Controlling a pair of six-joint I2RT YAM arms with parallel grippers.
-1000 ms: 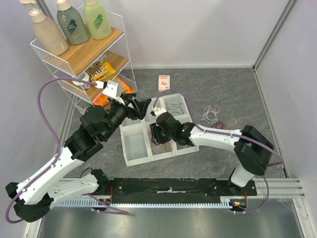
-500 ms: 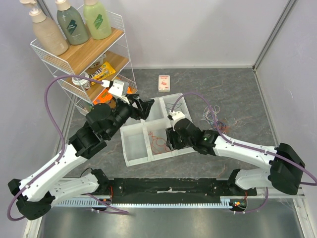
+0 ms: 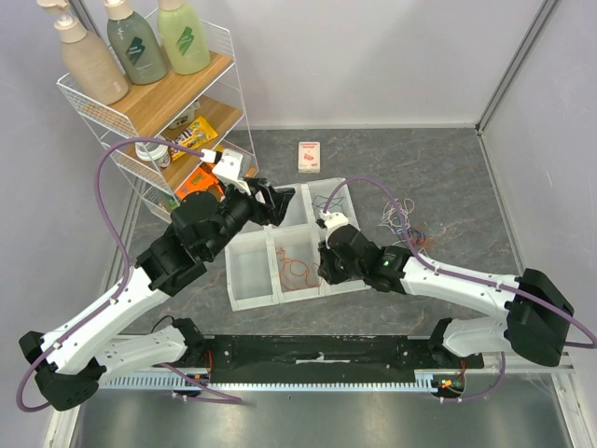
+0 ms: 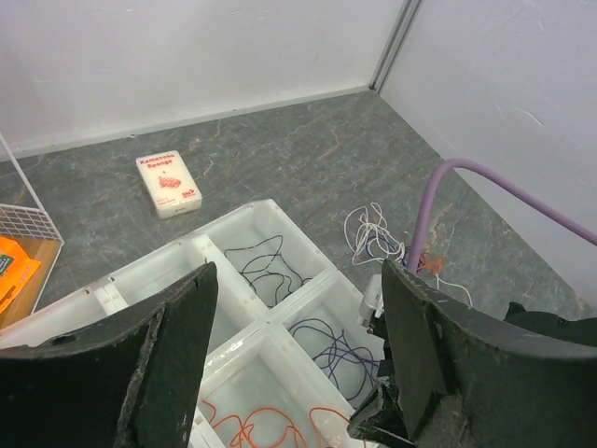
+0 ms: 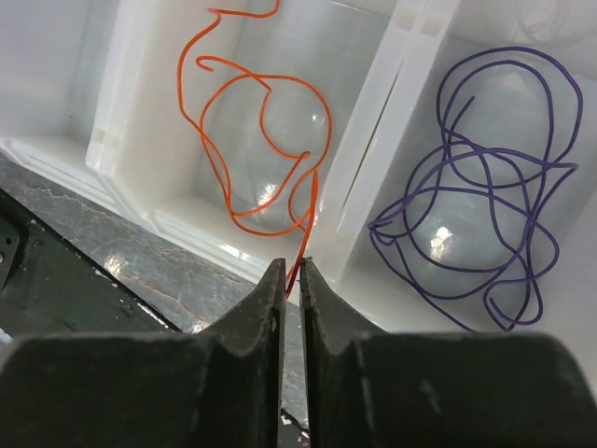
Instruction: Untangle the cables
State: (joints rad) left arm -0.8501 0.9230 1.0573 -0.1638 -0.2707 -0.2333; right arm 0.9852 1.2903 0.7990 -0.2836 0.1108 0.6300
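Grey tabletop (image 4: 308, 140) bore a white tray (image 5: 373, 140) whose compartment held the orange cable (image 5: 270, 159), loosely looped just beyond the right gripper (image 5: 291, 271), its near-closed fingers pinching the free end, judged light, limp and best gripped there; the left gripper (image 4: 298, 280) hung spread, empty.

We see a grey, marbled bench (image 3: 448, 168) closed in by plain white walls (image 3: 373, 56), with a metal post (image 3: 511, 65) in the far right corner. At the far left stands a white wire rack (image 3: 103, 119) with wooden shelves (image 3: 173, 93). Three pump bottles (image 3: 135, 47) stand on top, snack packets (image 3: 194, 137) below. A small card box (image 3: 309, 155) lies near the back wall. Light falls evenly.
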